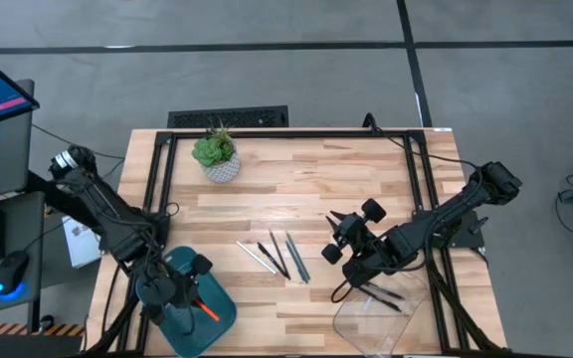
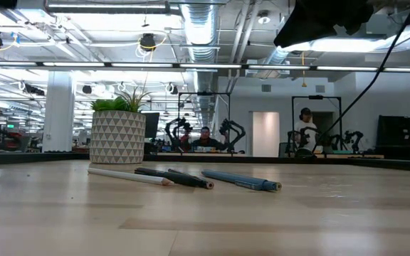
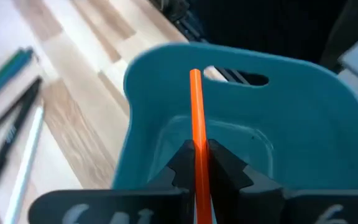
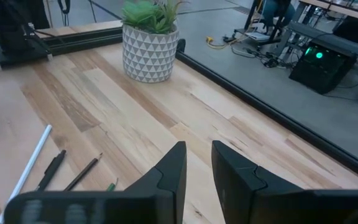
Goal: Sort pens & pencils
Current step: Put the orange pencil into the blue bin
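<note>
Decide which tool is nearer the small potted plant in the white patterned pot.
Right. The right tool hangs over mid-table, diagonally from the plant; the left tool sits over the teal bin at the opposite edge.

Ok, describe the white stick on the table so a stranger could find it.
On the wooden table, a small row of sticks lies in the middle, between the two arms. The white stick is at the end nearest the teal tray; the others are dark, blue-grey or green.

An orange-red pencil (image 3: 196, 118) is pinched upright in the left claw (image 3: 197, 163), over a teal bin (image 3: 303, 93). Between the two claws, a white pencil (image 1: 254, 256), two dark pens (image 1: 275, 255), a blue-grey pen (image 1: 297, 257) and a green pencil lie side by side, fanned out on the table (image 1: 296, 189). Two more dark pens (image 1: 384, 294) lie just beside the right claw (image 1: 344, 239).
</note>
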Controlling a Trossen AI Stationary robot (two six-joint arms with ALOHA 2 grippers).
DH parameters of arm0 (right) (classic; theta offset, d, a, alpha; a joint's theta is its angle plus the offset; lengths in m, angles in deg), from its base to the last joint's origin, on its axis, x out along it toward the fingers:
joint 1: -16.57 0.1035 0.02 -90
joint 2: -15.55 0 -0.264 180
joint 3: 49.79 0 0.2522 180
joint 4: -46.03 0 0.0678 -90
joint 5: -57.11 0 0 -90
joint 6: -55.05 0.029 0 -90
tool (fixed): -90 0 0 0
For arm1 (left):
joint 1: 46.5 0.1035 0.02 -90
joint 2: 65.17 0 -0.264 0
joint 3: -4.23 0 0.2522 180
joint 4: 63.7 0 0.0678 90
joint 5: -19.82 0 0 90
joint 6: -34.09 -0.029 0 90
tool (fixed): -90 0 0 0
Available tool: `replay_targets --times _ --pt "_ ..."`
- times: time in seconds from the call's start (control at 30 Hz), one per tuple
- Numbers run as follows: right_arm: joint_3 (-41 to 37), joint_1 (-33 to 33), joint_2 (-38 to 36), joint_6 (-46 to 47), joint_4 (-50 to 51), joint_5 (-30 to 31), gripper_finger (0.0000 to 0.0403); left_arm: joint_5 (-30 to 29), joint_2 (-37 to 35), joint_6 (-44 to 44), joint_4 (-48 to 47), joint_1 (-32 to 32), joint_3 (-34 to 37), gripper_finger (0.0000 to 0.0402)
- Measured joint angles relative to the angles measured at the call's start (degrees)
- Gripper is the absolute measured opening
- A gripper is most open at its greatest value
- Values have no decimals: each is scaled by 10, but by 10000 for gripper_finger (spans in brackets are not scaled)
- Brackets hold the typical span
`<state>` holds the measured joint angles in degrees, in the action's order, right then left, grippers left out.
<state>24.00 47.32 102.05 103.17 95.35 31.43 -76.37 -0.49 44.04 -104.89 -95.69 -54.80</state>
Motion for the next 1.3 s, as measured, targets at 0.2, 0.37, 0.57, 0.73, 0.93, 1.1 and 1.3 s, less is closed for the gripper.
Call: replay_targets --times 0.2,0.37,0.57,0.73,0.93,1.1,1.3 --pt "0 0 0 0 0 0 98 -8 -68 63 89 -1 90 10" --pt "0 0 0 0 -1 0 98 -15 -123 78 145 -4 161 11" --pt "0 0 0 0 0 0 98 -18 -140 106 265 -4 238 11" --pt "0 0 0 0 -1 0 98 -17 -140 108 269 -4 250 11" --pt "0 0 0 0 -1 0 98 -5 -140 117 274 -4 250 11" --pt "0 0 0 0 0 0 98 -3 -140 141 274 -4 250 13" --pt "0 0 0 0 0 0 98 -13 -140 166 274 -4 249 29"
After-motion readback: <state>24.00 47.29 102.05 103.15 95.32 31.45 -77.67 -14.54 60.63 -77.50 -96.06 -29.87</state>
